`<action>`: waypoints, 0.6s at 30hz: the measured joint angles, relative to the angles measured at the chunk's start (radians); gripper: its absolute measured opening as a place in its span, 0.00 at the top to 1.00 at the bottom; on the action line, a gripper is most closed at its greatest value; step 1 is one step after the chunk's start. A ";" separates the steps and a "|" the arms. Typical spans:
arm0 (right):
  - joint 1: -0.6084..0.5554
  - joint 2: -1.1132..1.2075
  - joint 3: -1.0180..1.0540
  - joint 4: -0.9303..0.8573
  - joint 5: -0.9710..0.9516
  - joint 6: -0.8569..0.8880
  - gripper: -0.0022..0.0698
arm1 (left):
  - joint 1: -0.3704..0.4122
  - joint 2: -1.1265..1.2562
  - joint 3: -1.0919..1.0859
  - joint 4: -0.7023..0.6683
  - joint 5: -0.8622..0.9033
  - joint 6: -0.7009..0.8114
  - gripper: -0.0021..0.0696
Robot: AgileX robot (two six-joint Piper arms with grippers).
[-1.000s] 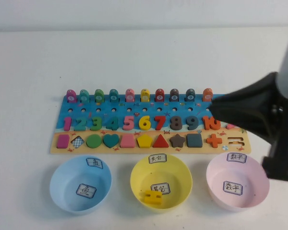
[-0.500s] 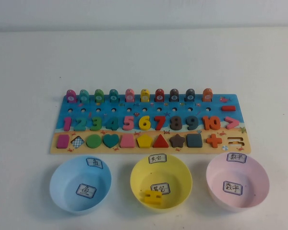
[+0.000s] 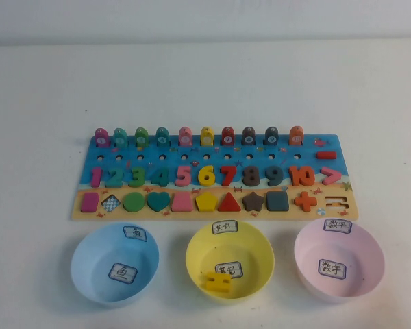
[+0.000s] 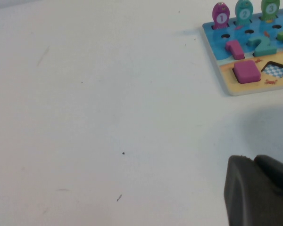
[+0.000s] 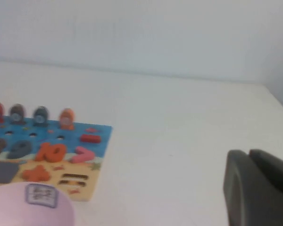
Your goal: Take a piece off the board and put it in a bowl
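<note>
The puzzle board point(image 3: 282, 214) lies mid-table with fish pegs, numbers and shape pieces. Its checkered slot point(image 3: 109, 203) and its equals-sign slot point(image 3: 335, 203) hold no piece. A blue bowl point(image 3: 89, 250), a yellow bowl point(image 3: 198, 250) and a pink bowl point(image 3: 308, 250) stand in front of the board. A yellow piece point(image 3: 218, 282) lies in the yellow bowl. Neither arm shows in the high view. My left gripper point(image 4: 252, 160) is shut and empty over bare table beside the board's left end point(image 4: 236, 89). My right gripper point(image 5: 247, 152) is shut and empty, right of the board point(image 5: 96, 165).
The pink bowl's rim point(image 5: 37, 207) shows in the right wrist view. White table lies all around the board and bowls, with a pale wall behind.
One second ago my right arm reached over the board's right end. It has since drawn back out of the high view. Board and bowls are unchanged.
</note>
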 joint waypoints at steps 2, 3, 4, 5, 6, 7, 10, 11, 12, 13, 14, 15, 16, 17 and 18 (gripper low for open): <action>-0.059 0.000 0.060 0.016 -0.059 0.000 0.99 | 0.000 0.000 0.000 0.000 0.000 0.000 0.98; -0.084 0.000 0.079 0.023 -0.072 0.000 0.99 | 0.000 0.000 0.000 0.000 0.000 0.000 0.98; -0.103 0.000 0.086 0.030 -0.059 0.000 0.99 | 0.000 0.000 0.000 0.000 0.000 0.000 0.98; -0.117 0.000 0.088 0.032 -0.045 0.000 0.99 | 0.000 0.000 0.000 0.000 0.000 0.000 0.98; -0.125 0.000 0.090 0.032 -0.028 0.000 0.99 | 0.000 0.000 0.000 0.000 0.000 0.000 0.98; -0.130 0.000 0.091 0.032 -0.005 0.000 0.99 | 0.000 0.000 0.000 0.000 0.000 0.000 0.98; -0.130 -0.002 0.091 0.032 0.064 0.000 0.99 | 0.000 0.000 0.000 0.000 0.000 0.000 0.98; -0.130 -0.002 0.091 0.032 0.080 0.000 0.99 | 0.000 0.000 0.000 0.000 0.000 0.000 0.98; -0.130 -0.002 0.091 0.032 0.097 0.000 0.99 | 0.000 0.000 0.000 0.000 0.000 0.000 0.98; -0.130 -0.002 0.091 0.032 0.106 0.000 0.99 | 0.000 0.000 0.000 0.000 0.000 0.000 0.98; -0.123 -0.002 0.091 0.032 0.111 0.000 0.99 | 0.000 0.000 0.000 0.000 0.000 0.000 0.98; -0.113 -0.002 0.091 0.032 0.113 0.001 0.99 | 0.000 0.000 0.000 0.000 0.000 0.000 0.98; -0.096 -0.002 0.091 0.032 0.115 0.003 0.99 | 0.000 0.000 0.000 0.000 0.000 0.000 0.98; -0.079 -0.003 0.091 0.032 0.115 0.003 0.99 | 0.000 0.000 0.000 0.000 0.000 0.000 0.98; -0.055 -0.005 0.091 0.032 0.115 0.005 0.99 | 0.000 0.000 0.000 0.000 0.000 0.000 0.98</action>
